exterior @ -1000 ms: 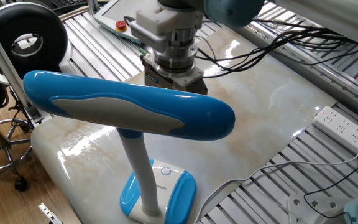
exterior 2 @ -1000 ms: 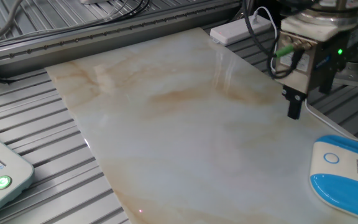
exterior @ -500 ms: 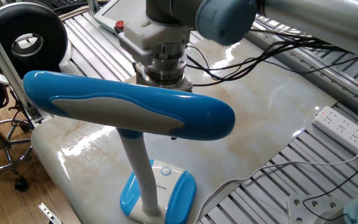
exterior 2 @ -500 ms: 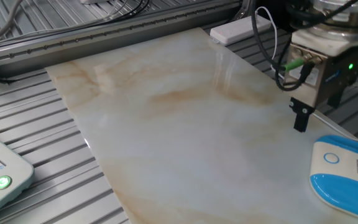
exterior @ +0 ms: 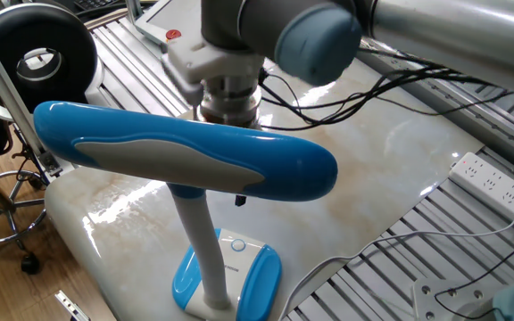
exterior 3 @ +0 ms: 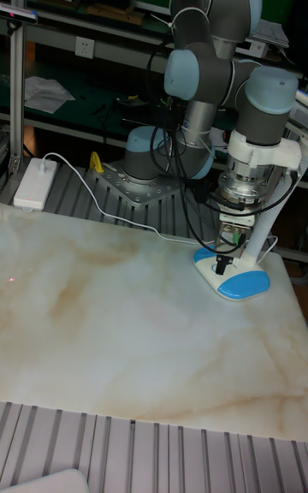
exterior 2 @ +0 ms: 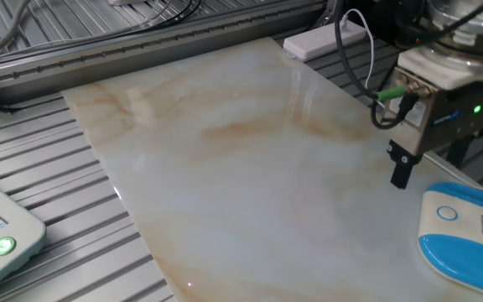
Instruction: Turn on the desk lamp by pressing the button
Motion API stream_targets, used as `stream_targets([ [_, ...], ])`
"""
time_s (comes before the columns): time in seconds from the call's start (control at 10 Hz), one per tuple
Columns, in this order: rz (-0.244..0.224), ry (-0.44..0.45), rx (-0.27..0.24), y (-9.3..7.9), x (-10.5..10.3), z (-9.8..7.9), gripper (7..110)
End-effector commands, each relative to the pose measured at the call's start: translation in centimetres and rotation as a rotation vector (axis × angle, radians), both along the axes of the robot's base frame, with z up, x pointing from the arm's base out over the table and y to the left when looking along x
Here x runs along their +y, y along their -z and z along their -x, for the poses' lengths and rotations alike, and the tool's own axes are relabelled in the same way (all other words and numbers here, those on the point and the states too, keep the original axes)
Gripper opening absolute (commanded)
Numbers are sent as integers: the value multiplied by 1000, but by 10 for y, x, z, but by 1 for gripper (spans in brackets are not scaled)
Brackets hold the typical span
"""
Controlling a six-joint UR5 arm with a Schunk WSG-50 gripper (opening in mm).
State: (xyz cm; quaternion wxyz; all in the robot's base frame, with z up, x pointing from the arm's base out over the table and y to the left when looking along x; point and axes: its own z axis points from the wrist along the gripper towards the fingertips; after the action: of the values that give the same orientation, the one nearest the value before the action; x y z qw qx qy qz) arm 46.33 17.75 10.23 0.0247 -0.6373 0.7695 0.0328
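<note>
Gripper (exterior 2: 401, 172) hangs above marble tabletop (exterior 2: 225, 168), just left of desk lamp (exterior: 186, 160) base; finger state cannot be told, nothing visibly held. Button (exterior 2: 448, 213) on white base panel, right of fingertip, untouched. Lamp head hides most of gripper in one fixed view.

A robot arm (exterior 3: 205, 65) built from thick grey tubular links, joined by rounded joints with pale blue caps. Its round base (exterior 3: 154, 169) is bolted to a square metal plate. At the wrist sits a white collar above a ribbed silver ring. Below it hangs a boxy grey gripper (exterior 2: 402, 172) housing with a small green light and a green connector at 9 o'clock. Black cables loop from the wrist. The two visible fingers are narrow, straight and black.
</note>
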Motion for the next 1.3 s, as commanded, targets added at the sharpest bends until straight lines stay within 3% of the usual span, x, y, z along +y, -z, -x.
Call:
stream_targets([
  [0.0,13,43,-23,9,5,-1,88],
  [0.8,-61,-6,-70,36,24,7,88],
  [1.2,-44,-35,-87,48,16,10,88],
])
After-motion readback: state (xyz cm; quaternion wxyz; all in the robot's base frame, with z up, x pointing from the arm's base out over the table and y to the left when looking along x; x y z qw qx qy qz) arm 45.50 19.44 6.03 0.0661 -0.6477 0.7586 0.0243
